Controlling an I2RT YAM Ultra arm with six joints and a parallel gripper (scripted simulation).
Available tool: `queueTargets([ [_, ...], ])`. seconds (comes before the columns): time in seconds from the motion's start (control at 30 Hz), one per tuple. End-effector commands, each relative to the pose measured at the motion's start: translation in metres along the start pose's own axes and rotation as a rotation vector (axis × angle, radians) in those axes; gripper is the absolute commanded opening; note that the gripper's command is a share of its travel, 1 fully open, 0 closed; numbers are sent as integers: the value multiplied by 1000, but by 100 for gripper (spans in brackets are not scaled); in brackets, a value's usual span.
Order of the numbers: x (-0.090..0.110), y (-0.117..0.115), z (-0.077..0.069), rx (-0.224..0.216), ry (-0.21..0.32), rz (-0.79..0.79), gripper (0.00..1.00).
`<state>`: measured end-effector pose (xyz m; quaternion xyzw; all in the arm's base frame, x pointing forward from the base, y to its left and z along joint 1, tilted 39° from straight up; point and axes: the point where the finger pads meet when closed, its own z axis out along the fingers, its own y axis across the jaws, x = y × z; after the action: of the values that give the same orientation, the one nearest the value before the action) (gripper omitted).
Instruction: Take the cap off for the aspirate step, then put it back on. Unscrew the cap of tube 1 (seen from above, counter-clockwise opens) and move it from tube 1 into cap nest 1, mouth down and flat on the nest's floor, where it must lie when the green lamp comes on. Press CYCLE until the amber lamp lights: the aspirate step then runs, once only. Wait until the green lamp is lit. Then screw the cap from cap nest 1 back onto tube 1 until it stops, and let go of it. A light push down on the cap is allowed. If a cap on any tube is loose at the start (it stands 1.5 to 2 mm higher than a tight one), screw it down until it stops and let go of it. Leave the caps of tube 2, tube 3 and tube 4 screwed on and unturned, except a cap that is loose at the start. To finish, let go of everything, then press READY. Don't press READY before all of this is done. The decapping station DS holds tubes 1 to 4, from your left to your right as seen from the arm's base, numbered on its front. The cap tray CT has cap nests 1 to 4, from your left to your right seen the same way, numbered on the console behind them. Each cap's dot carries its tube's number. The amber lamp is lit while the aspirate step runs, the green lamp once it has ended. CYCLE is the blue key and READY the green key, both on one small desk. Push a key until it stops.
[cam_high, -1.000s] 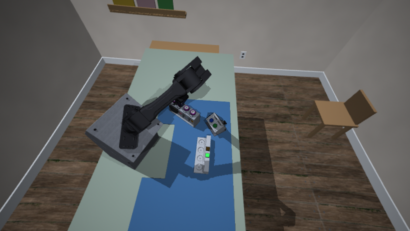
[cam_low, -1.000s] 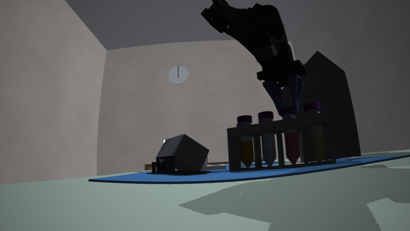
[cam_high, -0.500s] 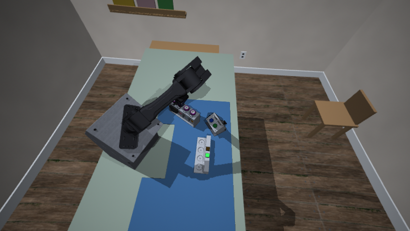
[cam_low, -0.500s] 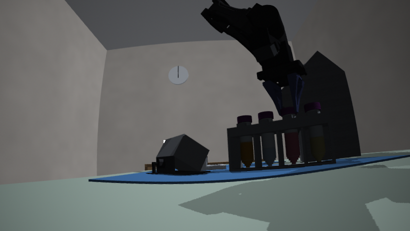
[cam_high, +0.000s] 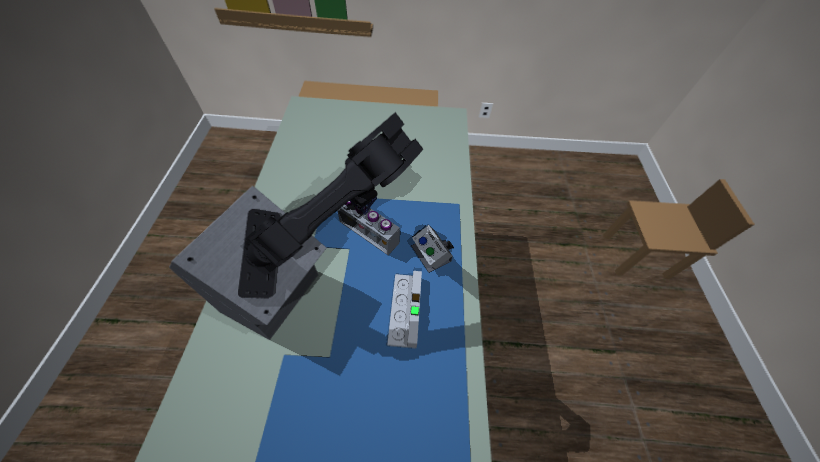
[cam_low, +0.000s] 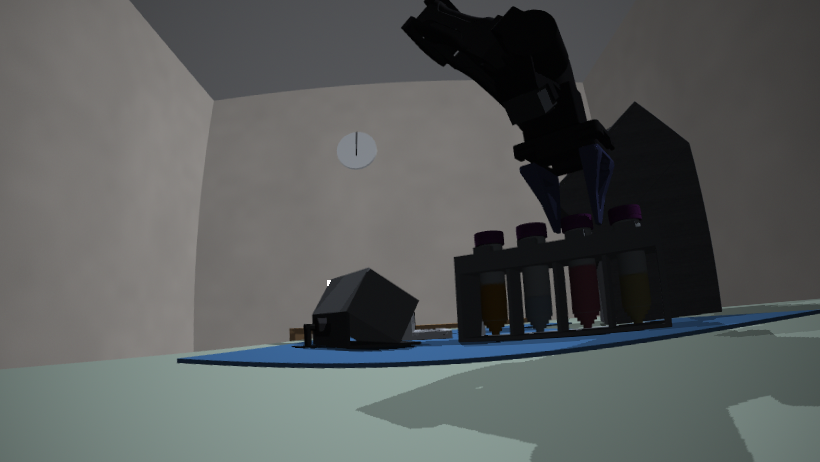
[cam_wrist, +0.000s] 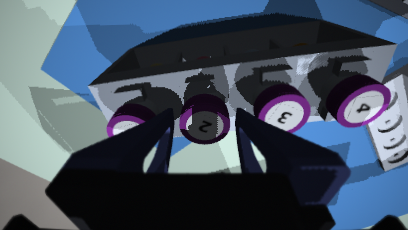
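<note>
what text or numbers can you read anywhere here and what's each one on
"2": white dot of the purple-rimmed cap between the black pincer fingers.
"3": next purple-rimmed cap.
"4": end purple-rimmed cap.
The first cap's dot is hidden behind a finger.
Print on the grey key desk and the tray console: too small to read.
</note>
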<state>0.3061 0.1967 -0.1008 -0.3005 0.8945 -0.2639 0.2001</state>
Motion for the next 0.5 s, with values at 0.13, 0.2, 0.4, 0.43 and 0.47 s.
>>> queueTargets([
  [0.13, -4, 2, -3, -5, -15, 57, 49],
  [0.2, -4, 2, -3, -5, -15, 57, 49],
  [0.4, -4, 2, -9, -5, -15, 57, 49],
  [0.43, -4, 2, -12, -5, -15, 57, 49],
  [0.47, -4, 2, -15, -5, -15, 57, 49],
])
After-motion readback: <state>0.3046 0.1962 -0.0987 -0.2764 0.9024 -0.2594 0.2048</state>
